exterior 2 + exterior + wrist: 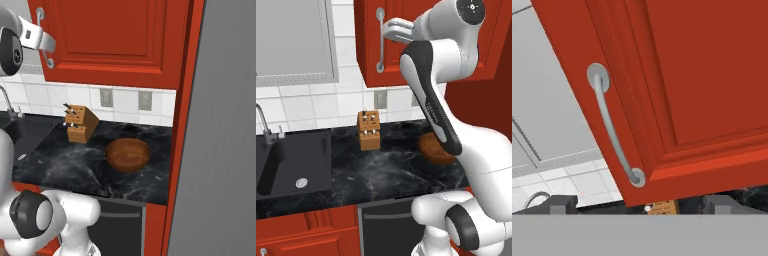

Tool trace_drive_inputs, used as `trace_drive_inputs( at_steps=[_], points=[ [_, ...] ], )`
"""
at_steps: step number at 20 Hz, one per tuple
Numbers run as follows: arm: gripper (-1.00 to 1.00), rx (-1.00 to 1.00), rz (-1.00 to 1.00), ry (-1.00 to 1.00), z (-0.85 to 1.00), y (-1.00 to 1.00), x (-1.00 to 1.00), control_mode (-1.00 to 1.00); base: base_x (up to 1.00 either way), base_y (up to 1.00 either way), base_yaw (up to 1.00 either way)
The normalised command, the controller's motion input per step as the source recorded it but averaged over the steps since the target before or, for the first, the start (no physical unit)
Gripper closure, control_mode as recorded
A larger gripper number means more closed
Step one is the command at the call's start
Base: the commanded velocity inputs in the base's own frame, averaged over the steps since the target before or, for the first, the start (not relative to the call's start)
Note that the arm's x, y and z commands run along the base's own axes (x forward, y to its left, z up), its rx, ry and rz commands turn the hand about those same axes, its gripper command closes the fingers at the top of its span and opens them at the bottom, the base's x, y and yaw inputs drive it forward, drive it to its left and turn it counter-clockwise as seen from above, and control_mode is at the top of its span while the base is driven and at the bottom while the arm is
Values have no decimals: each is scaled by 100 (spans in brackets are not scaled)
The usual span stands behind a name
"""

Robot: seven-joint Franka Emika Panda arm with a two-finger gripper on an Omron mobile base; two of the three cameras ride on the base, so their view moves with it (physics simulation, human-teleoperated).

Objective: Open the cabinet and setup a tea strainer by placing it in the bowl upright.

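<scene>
The red wall cabinet point(406, 45) point(110, 35) hangs above the counter with its door shut. Its silver bar handle point(380, 40) point(612, 132) runs down the door's left edge. My gripper point(388, 31) point(44, 41) point(639, 205) is open, level with the handle and close in front of it, with nothing between its fingers. The handle lies ahead of the fingertips point(562, 204) in the hand view. The brown wooden bowl point(128, 154) sits on the dark counter, partly hidden behind my arm in the left base view point(432, 149). The tea strainer is hidden.
A tan knife block point(369, 130) point(80, 123) stands near the back wall, left of the bowl. A black sink point(291, 165) with a faucet point(263, 120) lies at the left. A tall grey panel point(220, 125) borders the counter on the right.
</scene>
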Motion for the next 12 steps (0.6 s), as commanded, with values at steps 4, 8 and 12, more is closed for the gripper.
trace_drive_inputs(
  at_steps=[4, 8, 12],
  points=[
    [-100, -4, 2, 4, 0, 13, 2, -100, 0, 0, 0],
    [-100, 0, 0, 0, -12, 0, 0, -100, 0, 0, 0],
    [-100, -6, 0, 0, -19, 9, 11, -100, 0, 0, 0]
  ],
)
